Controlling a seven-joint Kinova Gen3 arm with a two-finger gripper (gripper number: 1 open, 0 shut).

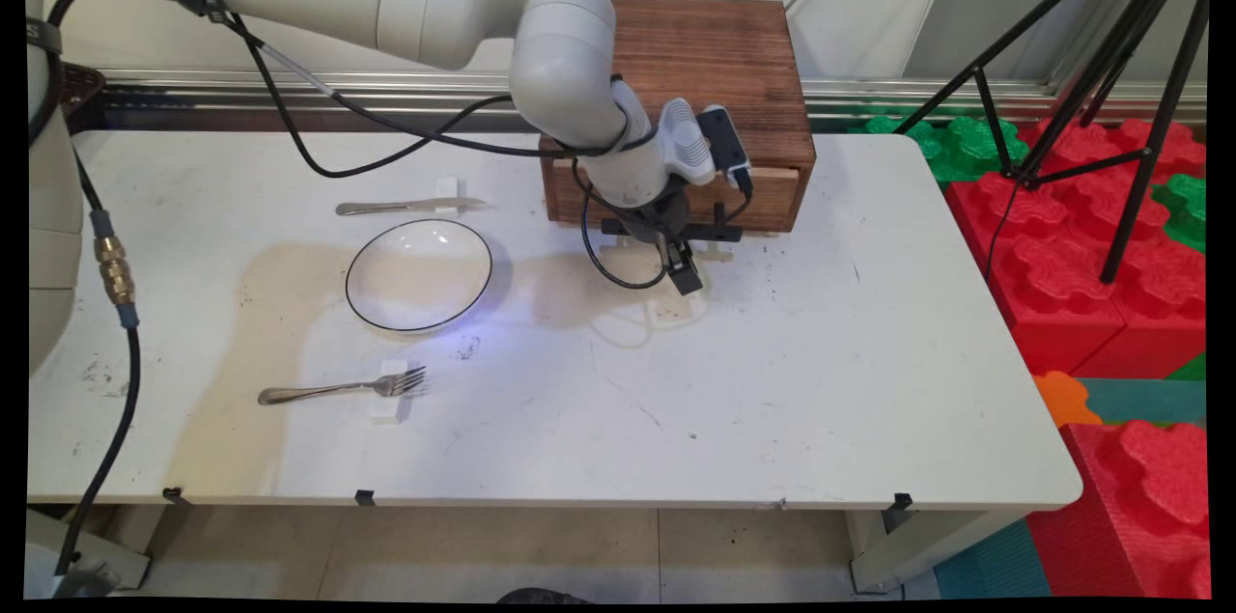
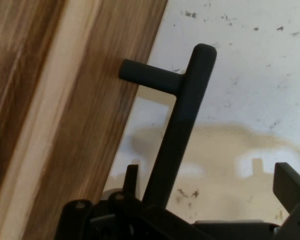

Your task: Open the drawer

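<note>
Black two-finger gripper point(image 1: 682, 267) at the brown wooden drawer box point(image 1: 715, 72).
Spread wide around the box's black bar handle point(image 2: 177, 130), one finger either side; white round plate point(image 1: 419, 274) well left of box.

The main view looks down from above the table's point(image 1: 792, 401) near side toward the wall; the hand view sits close against the wooden drawer box's point(image 2: 65, 125) black handle point(image 2: 182, 125), shared by both.

1 wooden drawer box point(image 1: 715, 63), 1 plate point(image 1: 419, 274), 1 fork point(image 1: 343, 388), 1 knife point(image 1: 410, 206), 2 white rests point(image 1: 391, 410).
</note>
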